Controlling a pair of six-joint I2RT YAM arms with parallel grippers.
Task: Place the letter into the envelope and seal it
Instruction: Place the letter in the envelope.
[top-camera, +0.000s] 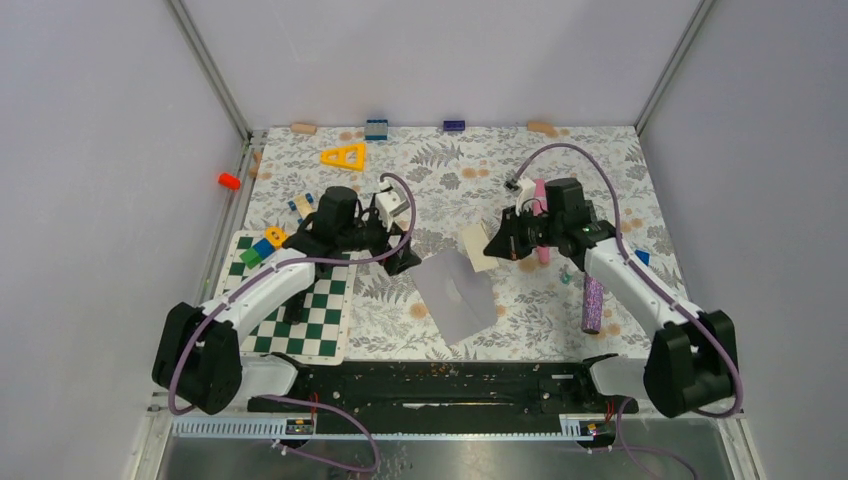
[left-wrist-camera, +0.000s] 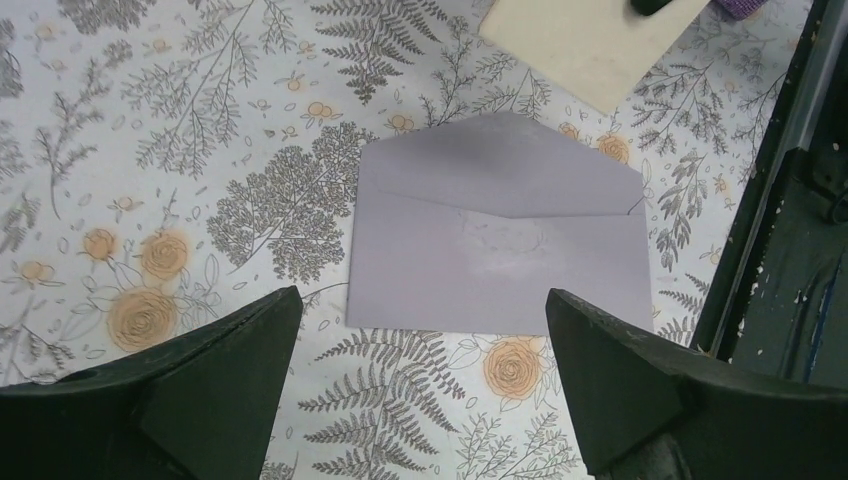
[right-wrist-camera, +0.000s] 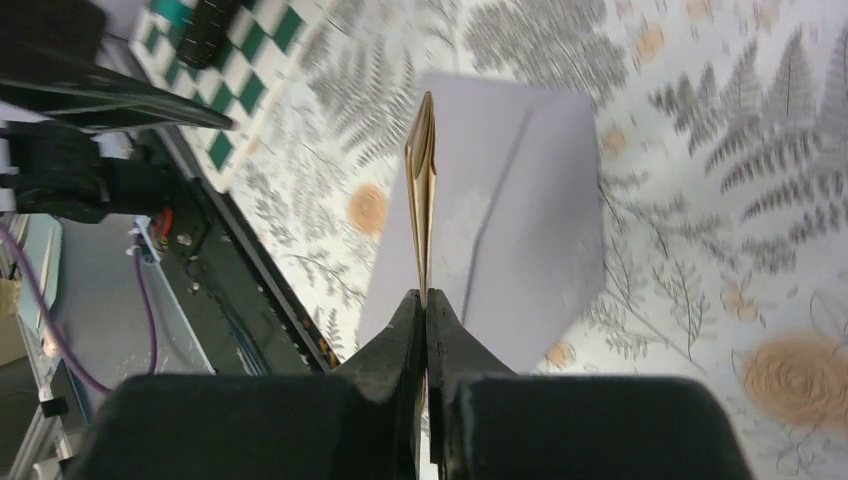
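Note:
The grey envelope (top-camera: 455, 293) lies flat on the floral table cover, its pointed flap open (left-wrist-camera: 500, 160). My left gripper (top-camera: 407, 262) hovers just left of it, open and empty; in the left wrist view its fingertips (left-wrist-camera: 240, 350) stand wide apart on the near side of the envelope (left-wrist-camera: 495, 245). My right gripper (top-camera: 500, 246) is shut on the tan letter (top-camera: 478, 247) and holds it off the table above the envelope's far right corner. In the right wrist view the letter (right-wrist-camera: 422, 180) shows edge-on, rising from the shut gripper (right-wrist-camera: 426, 300) over the envelope (right-wrist-camera: 530, 230).
A green and white checkered mat (top-camera: 300, 305) lies under the left arm, with coloured blocks (top-camera: 262, 245) at its far end. A pink cylinder (top-camera: 541, 225) and a purple glitter tube (top-camera: 592, 305) lie near the right arm. A yellow triangle (top-camera: 343, 156) sits further back. A black rail (top-camera: 430, 385) runs along the near edge.

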